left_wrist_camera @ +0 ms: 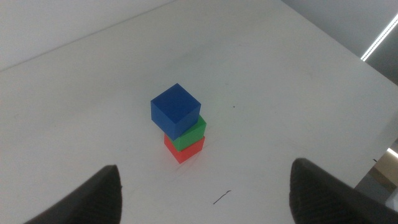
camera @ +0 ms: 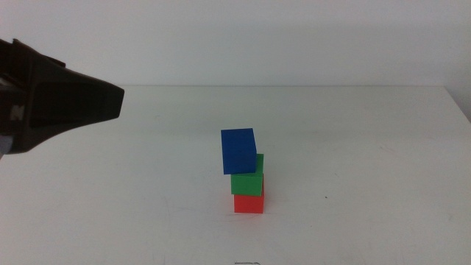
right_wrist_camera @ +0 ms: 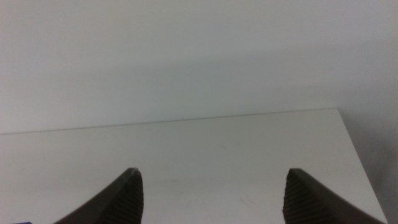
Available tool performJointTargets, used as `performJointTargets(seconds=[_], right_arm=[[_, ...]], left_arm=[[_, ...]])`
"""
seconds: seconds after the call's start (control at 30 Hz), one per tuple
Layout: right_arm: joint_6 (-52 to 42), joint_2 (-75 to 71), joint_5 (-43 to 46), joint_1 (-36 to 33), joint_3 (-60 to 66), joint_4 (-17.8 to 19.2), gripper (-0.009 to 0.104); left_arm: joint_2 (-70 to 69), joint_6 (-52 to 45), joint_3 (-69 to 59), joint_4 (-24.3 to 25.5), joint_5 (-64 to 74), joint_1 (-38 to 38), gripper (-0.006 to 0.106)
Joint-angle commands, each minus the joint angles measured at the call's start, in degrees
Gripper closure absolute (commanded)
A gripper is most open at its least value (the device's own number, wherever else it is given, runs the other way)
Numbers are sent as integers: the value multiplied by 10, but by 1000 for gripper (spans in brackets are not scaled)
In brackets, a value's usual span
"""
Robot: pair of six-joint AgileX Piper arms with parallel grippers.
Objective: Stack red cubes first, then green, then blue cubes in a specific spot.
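The red cube sits on the white tabletop with the green cube on it and the blue cube on top, shifted a little left and overhanging. The same stack shows in the left wrist view: red cube, green cube, blue cube. My left gripper is open and empty, raised well away from the stack; its dark body shows at the middle view's left. My right gripper is open and empty, facing bare table, out of the middle view.
The table's far edge meets a plain wall. A small dark mark lies on the tabletop near the stack. The table's right edge shows in the left wrist view.
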State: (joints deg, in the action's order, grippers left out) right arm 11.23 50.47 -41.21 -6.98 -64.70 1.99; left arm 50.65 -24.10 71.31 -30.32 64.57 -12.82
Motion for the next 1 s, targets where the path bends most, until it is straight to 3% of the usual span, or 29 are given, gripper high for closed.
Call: performJointTargets(seconds=[0.0, 0.2, 0.5, 0.7, 0.97], right_arm=[[-9, -4, 46, 4, -12, 2, 37], [-9, -2, 45, 4, -10, 2, 38], [-9, -2, 45, 4, -10, 2, 38], [-9, -2, 45, 4, -10, 2, 38], [-9, -2, 45, 4, -10, 2, 38]], left_arm=[[-2, 1, 11, -23, -31, 2, 11], [-2, 1, 11, -23, -31, 2, 11], [-60, 62, -126, 205, -365, 57, 11], [-103, 127, -201, 232, -440, 136, 11], [-107, 126, -216, 236, -440, 153, 11]])
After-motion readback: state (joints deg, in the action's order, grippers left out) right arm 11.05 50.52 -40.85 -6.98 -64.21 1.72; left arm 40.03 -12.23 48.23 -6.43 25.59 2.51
